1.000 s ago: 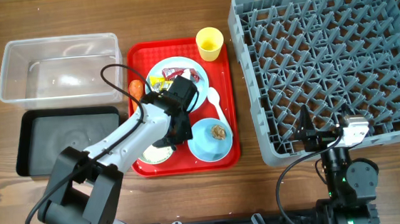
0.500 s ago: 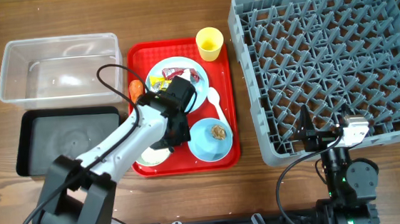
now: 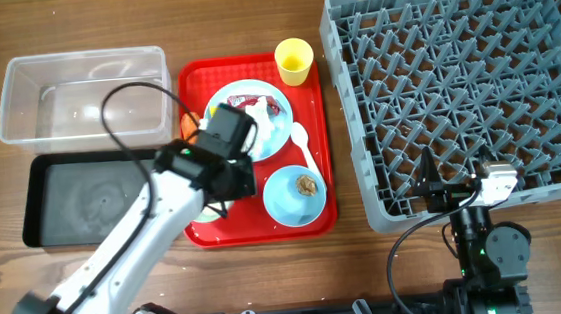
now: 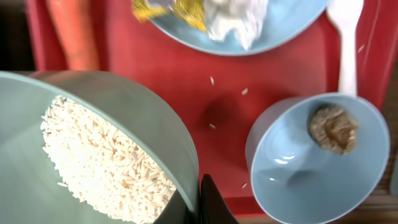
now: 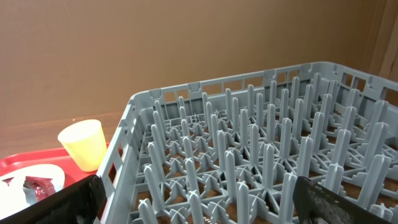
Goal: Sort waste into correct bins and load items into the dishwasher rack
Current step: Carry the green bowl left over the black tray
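Left gripper (image 4: 203,200), jaws clamped on the rim of the pale-green bowl (image 4: 134,109) above the red tray (image 4: 217,74), could spill its rice (image 4: 99,165) if that one-sided grip slips (right gripper (image 5: 199,205) jaws apart).

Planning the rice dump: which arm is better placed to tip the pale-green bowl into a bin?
Left. The left pincer grips the pale-green bowl of rice near the black tray; the right pincer sits open at the dishwasher rack.
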`<state>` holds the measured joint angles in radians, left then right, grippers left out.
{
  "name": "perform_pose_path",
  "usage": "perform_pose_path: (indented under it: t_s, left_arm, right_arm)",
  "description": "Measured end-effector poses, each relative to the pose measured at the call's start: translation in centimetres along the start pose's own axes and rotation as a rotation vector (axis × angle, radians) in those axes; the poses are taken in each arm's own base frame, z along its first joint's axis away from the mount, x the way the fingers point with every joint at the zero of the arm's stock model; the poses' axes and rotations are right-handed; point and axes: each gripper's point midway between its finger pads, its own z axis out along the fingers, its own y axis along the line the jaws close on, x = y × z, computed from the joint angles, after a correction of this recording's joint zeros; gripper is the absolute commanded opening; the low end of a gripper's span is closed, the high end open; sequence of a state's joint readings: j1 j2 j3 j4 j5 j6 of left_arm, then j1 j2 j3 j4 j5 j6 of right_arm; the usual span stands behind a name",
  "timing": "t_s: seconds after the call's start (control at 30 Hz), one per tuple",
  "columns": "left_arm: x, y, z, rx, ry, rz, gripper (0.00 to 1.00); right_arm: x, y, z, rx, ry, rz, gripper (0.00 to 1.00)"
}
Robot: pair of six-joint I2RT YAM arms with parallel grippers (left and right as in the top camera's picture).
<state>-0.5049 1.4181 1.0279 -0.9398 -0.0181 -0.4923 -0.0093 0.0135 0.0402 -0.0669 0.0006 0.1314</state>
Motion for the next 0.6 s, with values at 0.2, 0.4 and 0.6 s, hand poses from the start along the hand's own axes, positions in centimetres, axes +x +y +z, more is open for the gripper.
perform_pose_path:
  t_s: [0.2,0.4,0.6]
  left_arm:
    - [-2.3,6.4,-3.1,-0.016,-0.084,-0.192,0.04]
    - [-4.7,16.1,-6.5,-0.08,-0.247,-0.472,0.04]
    - [-5.1,23.1,-8.1,-0.1,-0.344,-0.664,0.04]
  right_arm:
    - [0.0,0.0,0.0,0.0,0.0,0.0,1.0]
    - [0.0,0.0,0.0,0.0,0.0,0.0,1.0]
    - [0.0,0.0,0.0,0.0,0.0,0.0,1.0]
